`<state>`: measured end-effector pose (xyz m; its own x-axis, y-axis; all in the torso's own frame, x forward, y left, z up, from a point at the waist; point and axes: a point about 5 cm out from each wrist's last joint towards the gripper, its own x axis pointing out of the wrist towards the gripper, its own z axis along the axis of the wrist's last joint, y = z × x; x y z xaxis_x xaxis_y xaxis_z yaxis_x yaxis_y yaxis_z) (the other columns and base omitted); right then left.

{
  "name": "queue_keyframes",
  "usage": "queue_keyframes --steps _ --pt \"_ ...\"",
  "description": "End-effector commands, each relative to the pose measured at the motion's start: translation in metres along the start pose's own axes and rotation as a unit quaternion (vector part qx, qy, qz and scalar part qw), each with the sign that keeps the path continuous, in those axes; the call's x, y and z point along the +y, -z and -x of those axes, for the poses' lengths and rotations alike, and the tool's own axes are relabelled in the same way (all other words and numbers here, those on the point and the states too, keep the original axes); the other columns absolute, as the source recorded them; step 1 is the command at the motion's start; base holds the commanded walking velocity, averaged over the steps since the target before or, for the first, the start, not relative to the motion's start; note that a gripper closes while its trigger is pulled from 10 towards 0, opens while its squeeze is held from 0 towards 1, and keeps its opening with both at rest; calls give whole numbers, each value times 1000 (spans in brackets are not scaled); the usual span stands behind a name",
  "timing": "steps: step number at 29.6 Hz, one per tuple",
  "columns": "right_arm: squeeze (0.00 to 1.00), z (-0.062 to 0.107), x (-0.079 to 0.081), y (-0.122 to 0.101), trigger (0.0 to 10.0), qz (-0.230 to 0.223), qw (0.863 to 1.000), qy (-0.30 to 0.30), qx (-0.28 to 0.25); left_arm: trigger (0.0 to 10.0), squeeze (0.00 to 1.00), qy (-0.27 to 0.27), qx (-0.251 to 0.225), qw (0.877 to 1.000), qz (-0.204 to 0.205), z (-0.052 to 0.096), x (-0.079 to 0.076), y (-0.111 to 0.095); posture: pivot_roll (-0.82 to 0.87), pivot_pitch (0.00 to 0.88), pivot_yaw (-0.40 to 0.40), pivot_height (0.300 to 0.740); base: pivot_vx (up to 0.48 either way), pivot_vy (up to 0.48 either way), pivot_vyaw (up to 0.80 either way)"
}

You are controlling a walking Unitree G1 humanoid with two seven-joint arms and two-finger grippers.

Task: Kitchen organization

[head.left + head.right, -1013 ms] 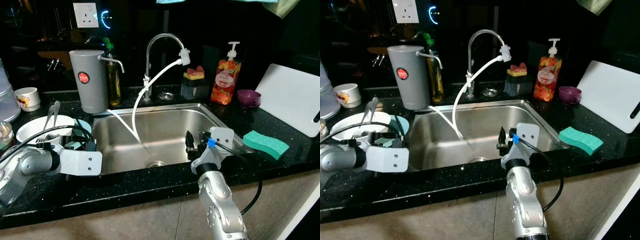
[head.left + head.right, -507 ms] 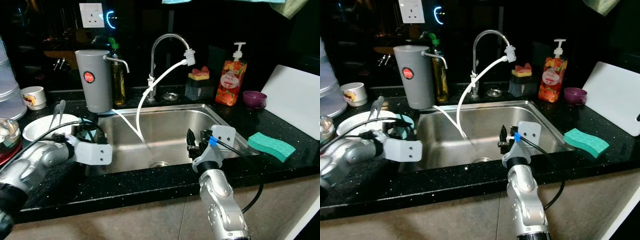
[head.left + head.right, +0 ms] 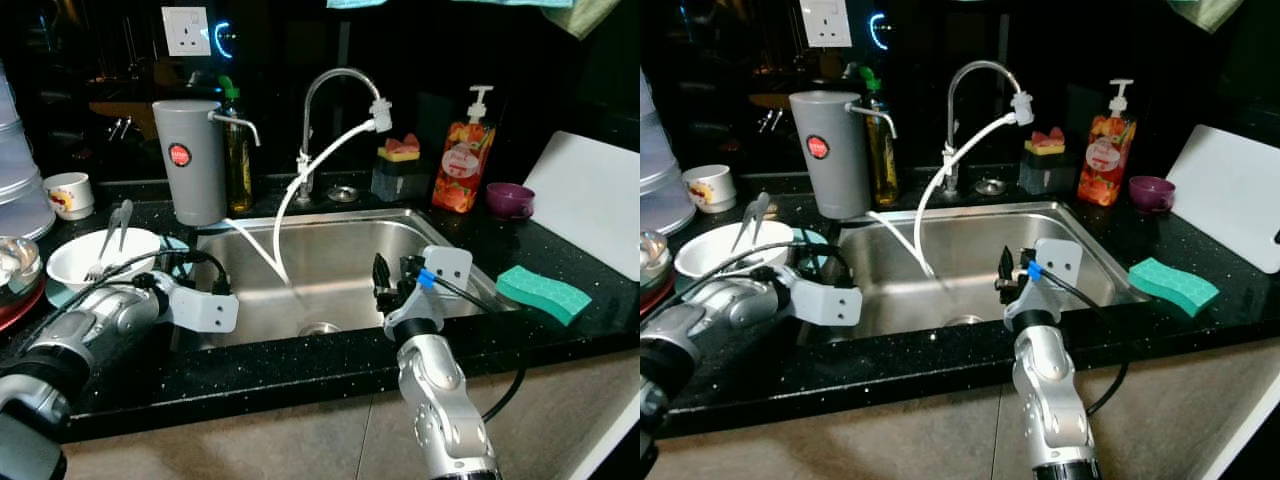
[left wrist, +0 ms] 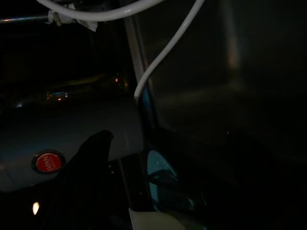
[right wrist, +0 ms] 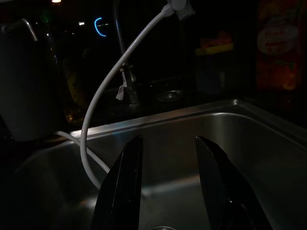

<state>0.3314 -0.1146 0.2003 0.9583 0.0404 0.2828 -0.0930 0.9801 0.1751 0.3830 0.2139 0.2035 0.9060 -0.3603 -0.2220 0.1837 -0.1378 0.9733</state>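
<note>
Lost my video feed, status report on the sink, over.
Right claw open, empty, over the steel sink. Left claw at the sink's left rim by the white bowl, fingers unclear. White hose dangles into the basin.

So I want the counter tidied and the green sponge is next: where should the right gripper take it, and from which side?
Grip the green sponge across its narrow width, near the middle, coming down from above. It lies flat on the black counter right of the sink, nothing on top, so its long sides look free. The right gripper, open above the sink, would likely need to swing right.
</note>
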Motion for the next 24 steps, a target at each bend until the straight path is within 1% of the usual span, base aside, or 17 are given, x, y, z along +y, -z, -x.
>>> queue_keyframes --steps 1,2,3,4,5,6,7,8,9,10,11,15,18,23,24 --pt "0 -1 0 -1 10000 -3 1000 0 -3 8627 0 7 1 1000 -11 -1 -5 0 170 0 -37 740 0 0 0" --pt "0 -1 -1 -1 10000 -2 1000 0 -3 6824 0 -9 0 1000 -20 -4 -3 -1 167 0 -40 740 0 0 0" --pt "0 -1 -1 -1 10000 -2 1000 0 -3 6824 0 -9 0 1000 -20 -4 -3 -1 167 0 -40 740 0 0 0" --pt "0 -1 -1 -1 10000 -2 1000 0 -3 5020 0 -16 0 1000 -24 -5 -2 -1 167 0 -40 740 0 0 0" --pt "0 -1 -1 -2 10000 -2 1000 0 -3 3882 0 -25 1 999 -30 -6 -1 -1 167 0 -40 740 0 0 0" --pt "0 -1 -1 -2 10000 -2 1000 0 -3 3882 0 -25 1 999 -30 -6 -1 -1 167 0 -40 740 0 0 0" --pt "0 -1 -1 -2 10000 -2 1000 0 -3 3373 0 -31 1 999 -34 -6 -1 -1 167 0 -40 740 0 0 0" --pt "0 -1 -1 -2 10000 -2 1000 0 -3 3373 0 -35 1 999 -36 -6 0 -1 167 0 -40 740 0 0 0" --pt "0 -1 0 -2 10000 -2 1000 0 -3 1059 0 -39 4 998 -43 -7 1 0 167 0 -40 740 0 0 0" --pt "0 -1 0 -2 10000 -3 1000 -1 -3 1059 0 -42 6 998 -47 -7 1 1 167 0 -40 740 0 0 0" --pt "0 -1 0 -2 10000 -3 1000 -1 -4 0 0 -48 9 998 -48 -7 3 2 167 0 -38 740 0 0 0" --pt "0 -1 1 -1 10000 -5 1000 -1 -3 0 0 -56 14 997 -52 -7 5 3 167 0 -38 740 0 0 0" --pt "0 0 1 -1 10000 -5 1000 -1 -2 0 0 -58 23 996 -66 -7 7 5 169 0 -39 740 0 0 0" --pt "0 -1 1 -1 10000 -5 1000 -1 -1 0 0 -73 15 995 -71 -9 11 3 169 0 -39 740 0 0 0" --pt "0 0 1 -1 10000 -4 1000 -2 -1 7647 0 -97 12 993 -73 -10 16 1 170 3 -41 740 0 0 0"
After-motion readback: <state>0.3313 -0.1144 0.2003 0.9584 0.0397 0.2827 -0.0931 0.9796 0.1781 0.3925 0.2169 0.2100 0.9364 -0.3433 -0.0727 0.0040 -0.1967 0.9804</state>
